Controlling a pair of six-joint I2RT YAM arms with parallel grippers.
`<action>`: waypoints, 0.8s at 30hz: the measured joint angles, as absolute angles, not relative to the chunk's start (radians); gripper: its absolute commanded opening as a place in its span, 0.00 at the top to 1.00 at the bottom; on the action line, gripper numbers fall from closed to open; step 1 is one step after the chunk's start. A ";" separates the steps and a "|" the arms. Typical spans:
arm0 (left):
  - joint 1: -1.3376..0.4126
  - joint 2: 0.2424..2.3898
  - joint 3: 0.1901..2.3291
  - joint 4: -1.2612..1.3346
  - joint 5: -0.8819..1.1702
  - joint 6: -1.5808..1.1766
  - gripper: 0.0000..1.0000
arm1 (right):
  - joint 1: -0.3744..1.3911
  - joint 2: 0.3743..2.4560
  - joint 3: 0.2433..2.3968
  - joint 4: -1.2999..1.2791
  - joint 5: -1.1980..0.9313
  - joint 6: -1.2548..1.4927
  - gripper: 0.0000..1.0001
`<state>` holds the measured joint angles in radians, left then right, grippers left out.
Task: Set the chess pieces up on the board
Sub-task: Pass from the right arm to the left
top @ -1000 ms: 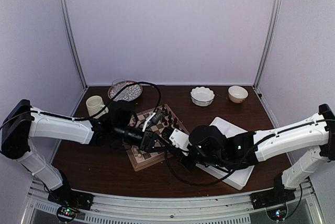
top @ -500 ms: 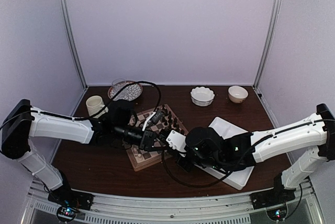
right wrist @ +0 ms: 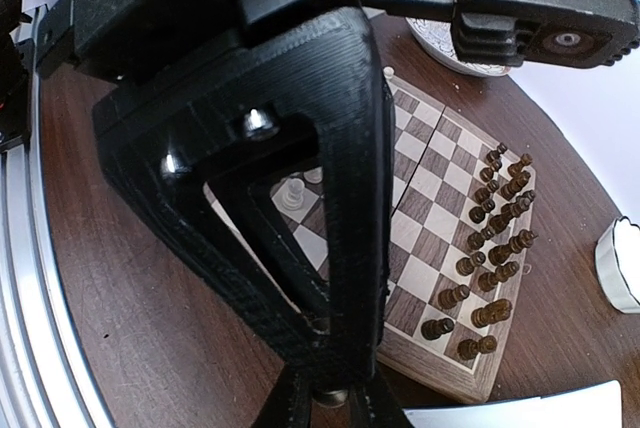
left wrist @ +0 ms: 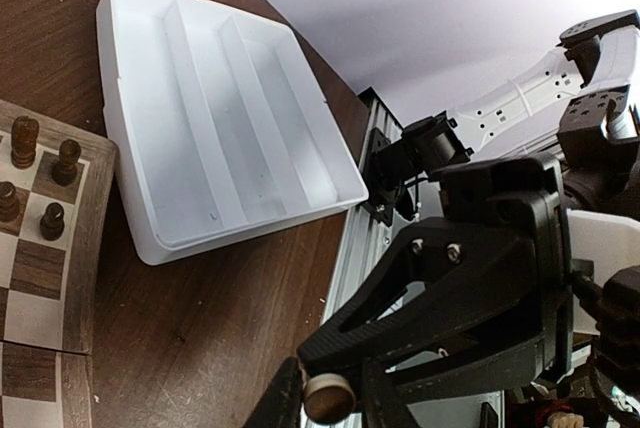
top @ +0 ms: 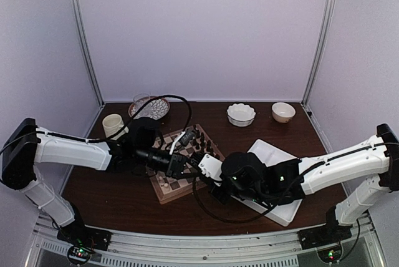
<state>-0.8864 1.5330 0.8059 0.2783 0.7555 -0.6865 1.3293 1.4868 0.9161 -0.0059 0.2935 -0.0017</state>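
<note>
Over the board, the left gripper is closed on 1 pale chess piece; the right gripper, beside the left one, pinches 1 small piece (colour unclear).

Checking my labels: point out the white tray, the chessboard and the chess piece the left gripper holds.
white tray (left wrist: 250, 138), left wrist view, bare floor of its middle compartment.
chessboard (right wrist: 420, 238), right wrist view, a bare square mid-board.
chess piece (left wrist: 325, 398), left wrist view, its round underside.
</note>
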 measured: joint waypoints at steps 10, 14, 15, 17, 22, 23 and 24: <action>-0.886 1.533 0.807 0.273 0.753 -0.680 0.84 | 1.330 1.487 0.912 0.009 0.313 -0.001 0.78; -0.886 1.533 0.808 0.268 0.745 -0.679 0.84 | 1.330 1.487 0.911 0.018 0.319 -0.002 0.73; -0.886 1.533 0.808 0.266 0.742 -0.679 0.84 | 1.330 1.487 0.911 0.020 0.321 -0.001 0.70; -0.886 1.532 0.808 0.259 0.728 -0.677 0.84 | 1.330 1.487 0.911 0.026 0.324 -0.002 0.66; -0.886 1.526 0.808 0.218 0.683 -0.660 0.84 | 1.330 1.487 0.911 0.049 0.331 0.011 0.53; -0.886 1.525 0.808 0.209 0.677 -0.657 0.84 | 1.330 1.487 0.911 0.056 0.331 0.016 0.51; -0.886 1.524 0.808 0.205 0.670 -0.656 0.84 | 1.330 1.487 0.911 0.060 0.330 0.021 0.49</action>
